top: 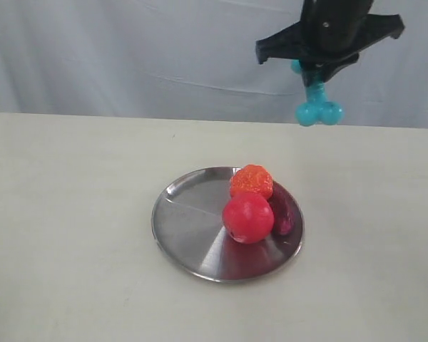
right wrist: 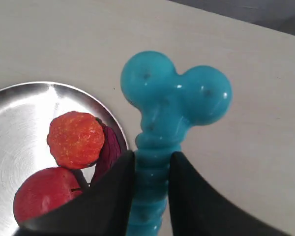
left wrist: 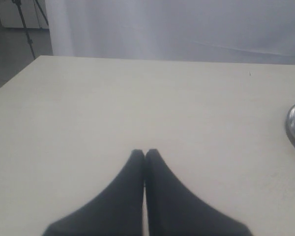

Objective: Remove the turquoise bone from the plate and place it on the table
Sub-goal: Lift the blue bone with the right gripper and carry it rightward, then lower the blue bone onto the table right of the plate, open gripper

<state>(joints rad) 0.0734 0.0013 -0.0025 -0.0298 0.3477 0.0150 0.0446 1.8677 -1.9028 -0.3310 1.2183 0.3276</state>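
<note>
Beneath both grippers lies the cream table point(top: 71, 214), the widest thing in the exterior view. On it, lower than the right gripper point(top: 316, 71) and off toward the left arm's side, sits the round steel plate point(top: 189, 235). Three items crowd the part of the plate nearest that gripper: a red apple point(top: 248, 217), an orange fruit point(top: 252, 179) touching it, and a dark purple piece point(top: 284, 210) tucked beside both. The right gripper hangs high over the table, clear of the plate, clamped on the ribbed shaft of the turquoise bone point(top: 318, 108), which hangs upright with one knobbed end below the fingertips. Only the right wrist view shows the grip closely, with the shaft pinched between both fingers point(right wrist: 113, 191). The left gripper point(left wrist: 145, 153) appears only in its own wrist view: jaws pressed together with nothing between them, over the table, with the plate's rim just showing well apart from it.
</note>
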